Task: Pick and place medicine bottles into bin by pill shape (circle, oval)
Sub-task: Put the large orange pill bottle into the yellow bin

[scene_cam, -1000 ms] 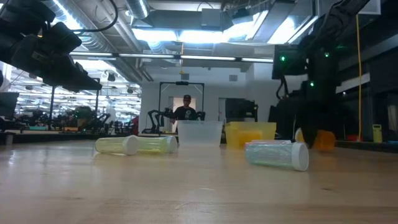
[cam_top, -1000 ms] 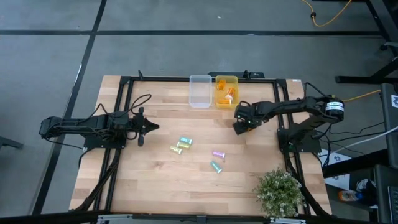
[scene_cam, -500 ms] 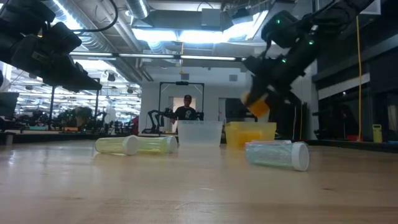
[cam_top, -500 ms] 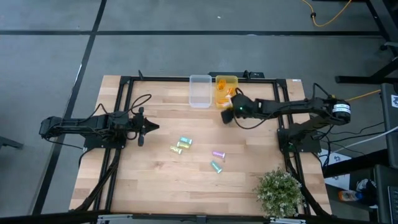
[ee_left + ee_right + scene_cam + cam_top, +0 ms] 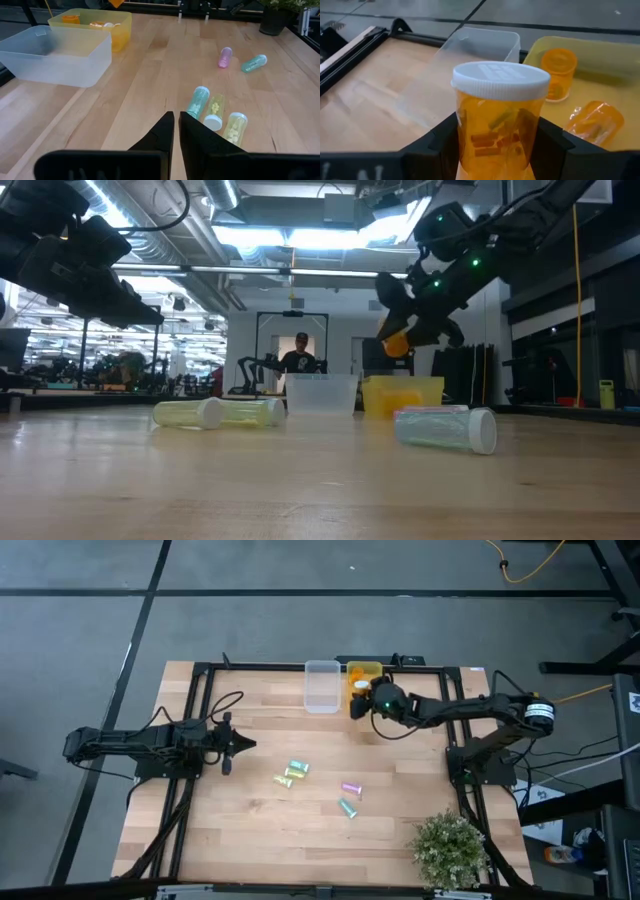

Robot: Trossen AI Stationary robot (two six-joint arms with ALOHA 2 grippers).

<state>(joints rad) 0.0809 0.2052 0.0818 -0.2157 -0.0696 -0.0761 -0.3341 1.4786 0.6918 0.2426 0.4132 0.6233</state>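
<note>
Orange bottle (image 5: 497,120) (white cap, oblong pills inside) sits clamped in the right tool (image 5: 495,150).

A translucent orange plastic bottle (image 5: 497,125) has a white cap; two more orange bottles (image 5: 559,72) lie in a translucent yellow plastic bin (image 5: 364,671). Beside it is a clear, colourless plastic bin (image 5: 321,686). On the pale striped wooden table (image 5: 280,830) lie yellow-green (image 5: 235,127), teal (image 5: 254,63) and pink (image 5: 224,57) bottles.
</note>
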